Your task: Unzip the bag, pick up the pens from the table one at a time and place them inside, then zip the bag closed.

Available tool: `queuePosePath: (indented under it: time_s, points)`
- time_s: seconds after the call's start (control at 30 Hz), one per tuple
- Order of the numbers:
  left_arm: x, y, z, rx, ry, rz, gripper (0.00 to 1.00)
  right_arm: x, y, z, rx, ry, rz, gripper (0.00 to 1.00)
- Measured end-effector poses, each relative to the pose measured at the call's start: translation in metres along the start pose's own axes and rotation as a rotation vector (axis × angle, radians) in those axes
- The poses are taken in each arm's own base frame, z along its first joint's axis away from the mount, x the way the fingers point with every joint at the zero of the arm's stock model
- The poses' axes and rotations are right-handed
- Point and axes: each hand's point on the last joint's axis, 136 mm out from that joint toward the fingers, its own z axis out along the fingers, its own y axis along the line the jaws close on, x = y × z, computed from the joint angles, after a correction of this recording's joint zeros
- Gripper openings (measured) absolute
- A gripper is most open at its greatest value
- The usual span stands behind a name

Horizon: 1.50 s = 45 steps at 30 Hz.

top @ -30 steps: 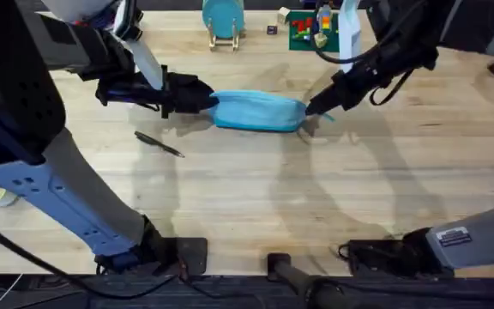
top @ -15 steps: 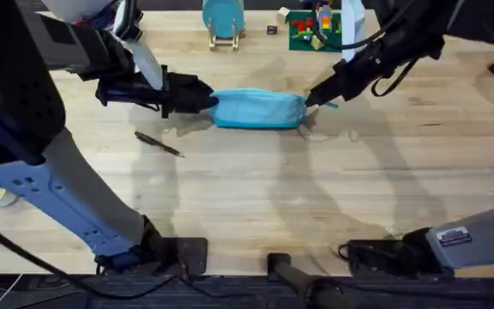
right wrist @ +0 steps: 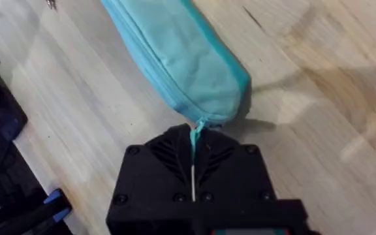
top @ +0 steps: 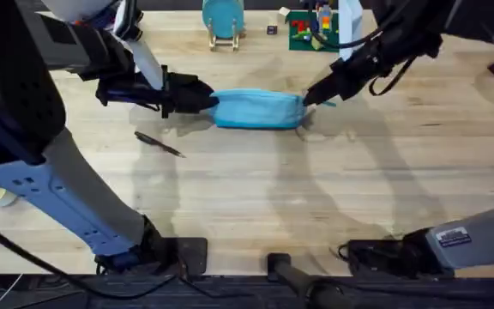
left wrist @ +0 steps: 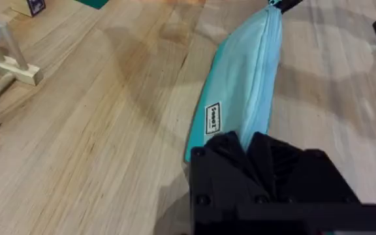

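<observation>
Bag [top: 258, 110] lies lengthwise on the table [top: 316, 189], a little toward twelve o'clock from the table's middle in the overhead view, its zipper running along the top edge and looking shut along the stretch you can see from your left wrist camera. Your left hand [top: 202, 95] is clamped on the bag's nine o'clock end; the left wrist view shows the black fingers [left wrist: 240, 153] pressed together over the turquoise fabric just beyond a small white label. Your right hand [top: 309, 99] is at the three o'clock end, fingers closed on the thin turquoise zipper pull [right wrist: 193, 140], which runs straight from the bag's corner into the gap between them. One pen [top: 159, 143] rests on the table at about eight o'clock from the bag, near it but not touching, lying at a slant. At the twelve o'clock edge of the table you have a round teal disc on a wooden stand [top: 222, 19] and, further toward one o'clock, a cluster of green and colored items [top: 311, 26], well apart from the bag.
</observation>
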Motion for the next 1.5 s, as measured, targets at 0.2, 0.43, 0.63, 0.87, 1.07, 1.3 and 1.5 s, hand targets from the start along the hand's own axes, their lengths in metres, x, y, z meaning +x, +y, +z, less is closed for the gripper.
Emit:
queuePosePath:
  time_s: [0.2, 0.43, 0.63, 0.87, 1.07, 1.3, 1.5]
  points:
    - [0.000, 0.000, 0.000, 0.000, 0.000, 0.000, 0.041, -0.007, 0.009, 0.002, -0.003, 0.001, -0.035, 0.031]
    - [0.000, 0.000, 0.000, 0.000, 0.000, -0.001, 0.041, -0.008, 0.013, 0.005, -0.003, 0.007, -0.050, 0.031]
    - [0.000, 0.000, 0.000, 0.000, 0.000, 0.000, 0.041, -0.009, 0.015, 0.006, -0.002, 0.008, -0.059, 0.030]
    - [0.000, 0.000, 0.000, 0.000, 0.000, 0.000, 0.041, -0.020, 0.018, 0.003, 0.004, -0.012, -0.085, 0.031]
    - [0.000, 0.000, 0.000, 0.000, 0.000, 0.000, 0.041, -0.027, 0.024, 0.007, 0.003, -0.023, -0.118, 0.030]
    - [0.000, 0.000, 0.000, 0.000, 0.000, 0.000, 0.041, -0.036, 0.039, 0.014, -0.008, -0.035, -0.177, 0.031]
    - [0.000, 0.000, 0.000, 0.001, 0.000, -0.002, 0.041, -0.043, 0.050, 0.021, -0.013, -0.047, -0.225, 0.030]
